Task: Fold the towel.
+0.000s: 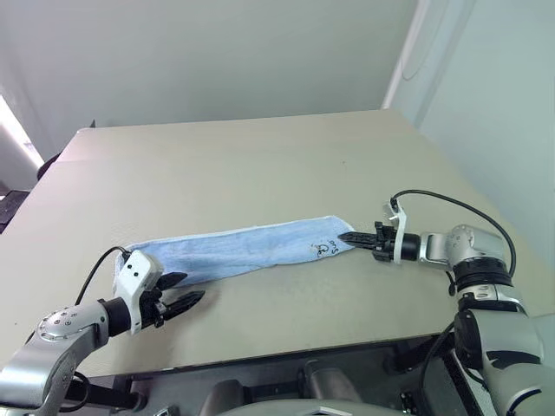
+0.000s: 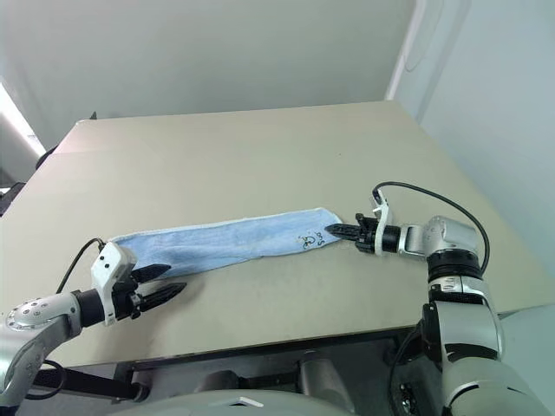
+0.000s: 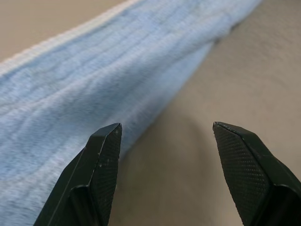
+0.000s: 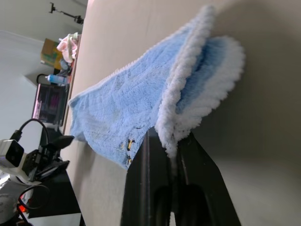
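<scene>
The towel [image 1: 243,250] is a light-blue terry cloth with a whitish edge, lying as a long narrow strip across the front of the table [image 1: 260,165]. A small dark embroidered mark [image 1: 324,249] sits near its right end. My right gripper [image 1: 349,236] is shut on the towel's right end; in the right wrist view the fluffy edge [image 4: 176,136] is pinched between the two fingers. My left gripper [image 1: 180,290] stands open at the towel's left end, just in front of the cloth. In the left wrist view one fingertip [image 3: 106,155] is by the towel's edge [image 3: 84,99], the other over bare table.
The beige table's front edge [image 1: 286,347] runs just below both grippers. A black cable [image 1: 451,208] loops over my right wrist. Walls stand behind and to the right of the table.
</scene>
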{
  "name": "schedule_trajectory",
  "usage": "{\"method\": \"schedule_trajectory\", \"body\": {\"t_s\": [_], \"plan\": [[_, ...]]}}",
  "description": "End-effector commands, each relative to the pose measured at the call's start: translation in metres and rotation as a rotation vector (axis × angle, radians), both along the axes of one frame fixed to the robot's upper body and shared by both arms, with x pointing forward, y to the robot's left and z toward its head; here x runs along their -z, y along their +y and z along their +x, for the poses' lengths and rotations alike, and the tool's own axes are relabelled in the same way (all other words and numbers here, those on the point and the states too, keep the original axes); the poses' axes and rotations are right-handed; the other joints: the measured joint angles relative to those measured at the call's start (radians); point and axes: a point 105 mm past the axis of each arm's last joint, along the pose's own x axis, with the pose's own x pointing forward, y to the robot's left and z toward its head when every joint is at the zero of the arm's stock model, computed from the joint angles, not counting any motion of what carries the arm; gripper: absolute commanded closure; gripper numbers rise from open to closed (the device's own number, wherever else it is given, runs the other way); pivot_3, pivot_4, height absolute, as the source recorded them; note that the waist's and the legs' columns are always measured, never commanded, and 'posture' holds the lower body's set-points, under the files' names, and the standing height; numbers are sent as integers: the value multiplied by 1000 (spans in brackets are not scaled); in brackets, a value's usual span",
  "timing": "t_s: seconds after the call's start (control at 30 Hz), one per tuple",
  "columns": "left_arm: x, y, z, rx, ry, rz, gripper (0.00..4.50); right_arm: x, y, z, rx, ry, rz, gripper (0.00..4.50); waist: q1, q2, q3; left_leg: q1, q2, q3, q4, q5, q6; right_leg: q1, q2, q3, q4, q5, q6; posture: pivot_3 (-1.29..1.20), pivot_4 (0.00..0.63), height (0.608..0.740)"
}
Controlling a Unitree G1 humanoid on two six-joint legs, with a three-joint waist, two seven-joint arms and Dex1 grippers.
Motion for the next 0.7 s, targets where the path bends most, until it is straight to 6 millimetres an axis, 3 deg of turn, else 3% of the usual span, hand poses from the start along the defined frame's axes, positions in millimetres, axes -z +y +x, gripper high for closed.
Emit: {"method": "schedule_trajectory", "body": {"t_s": [0.03, 0.17, 0.27, 0.33, 0.53, 0.7], "plan": [[-8, 6, 4, -16, -39, 11, 1228, -27, -30, -5, -4, -99, -33, 4466, 4, 0, 0, 0, 0, 0, 0, 0, 0, 0, 0, 0, -1, 0, 0, 0, 0, 740], [-11, 12, 4, -36, -41, 10, 1228, -46, -72, -10, 11, -197, -201, 4466, 19, 3, 2, 0, 0, 1, -1, 0, 1, 0, 0, 0, -4, 0, 1, 0, 0, 740], [-10, 16, 4, -41, -35, 19, 1228, -63, -81, -8, -75, -313, -346, 4466, 20, 3, 2, 0, 0, 1, -1, 0, 1, 0, 1, 0, -4, 0, 1, 0, 0, 740], [-10, 18, 5, -44, -33, 22, 1228, -74, -73, -4, -143, -401, -394, 4466, 18, 3, 2, 1, 1, 1, -1, 0, 1, 0, 1, 0, -3, 0, 1, 0, 0, 740], [-11, 15, 7, -37, -40, 30, 1228, -89, -2, -19, -456, -563, -377, 4466, 21, 4, 2, 1, 1, 0, -1, 0, 1, 0, 2, 0, 0, 0, 1, 0, 0, 740], [-9, 14, 4, -37, -35, 41, 1228, -100, 48, -38, -588, -617, -187, 4466, 25, 3, 2, 0, 1, 0, -1, 0, 1, -1, 0, -1, -2, 0, 1, 0, 0, 740]]}}
